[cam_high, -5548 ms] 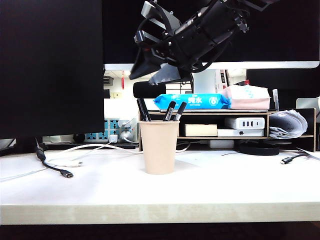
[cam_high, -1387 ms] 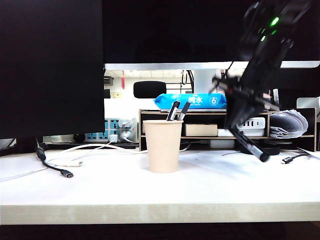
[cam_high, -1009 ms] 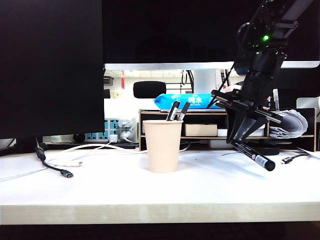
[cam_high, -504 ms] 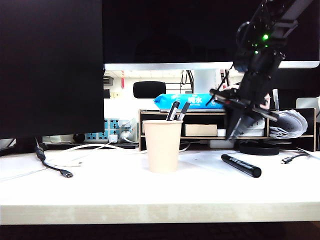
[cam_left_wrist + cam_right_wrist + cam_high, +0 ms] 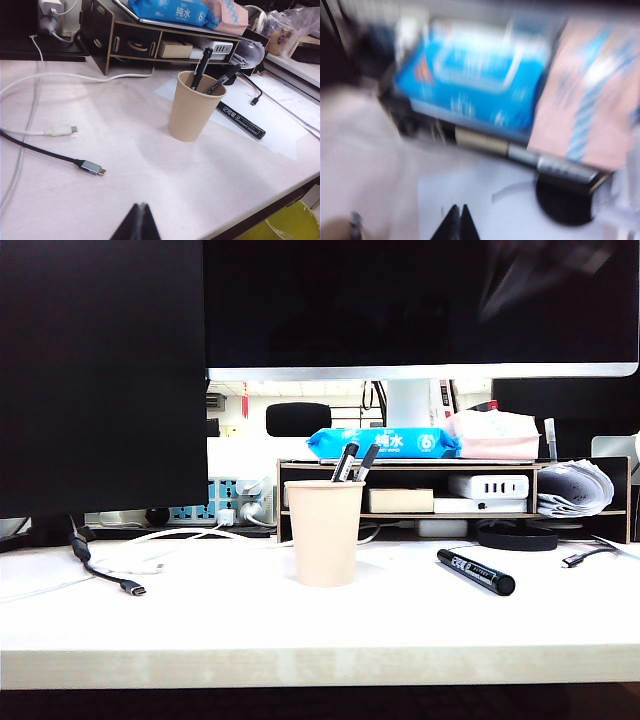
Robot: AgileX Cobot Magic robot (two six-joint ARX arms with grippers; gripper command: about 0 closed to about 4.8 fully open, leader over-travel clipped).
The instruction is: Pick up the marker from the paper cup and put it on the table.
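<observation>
The black marker (image 5: 476, 571) with white printing lies flat on the white table (image 5: 200, 620), to the right of the beige paper cup (image 5: 323, 532) and apart from it. Two other black markers (image 5: 352, 462) stand in the cup. In the left wrist view the cup (image 5: 192, 107) stands ahead of my left gripper (image 5: 140, 206), with the lying marker (image 5: 240, 120) beyond it. The left jaws are shut with nothing between them, low over the table's near part. My right gripper (image 5: 457, 209) is shut and empty, high above the table, in a blurred view facing the shelf. In the exterior view the right arm is only a faint smear at the top right.
A dark-framed wooden shelf riser (image 5: 455, 495) behind the cup carries a blue wipes pack (image 5: 383, 442) and a pink pack (image 5: 492, 434). Cables (image 5: 110, 575) lie on the table's left. A dark monitor (image 5: 100, 370) stands at the back left. A black round thing (image 5: 517, 537) sits behind the marker.
My right gripper has let go of the marker, which now lies on the table right of the cup. The right arm has swung up and away, and its jaws have shut.
</observation>
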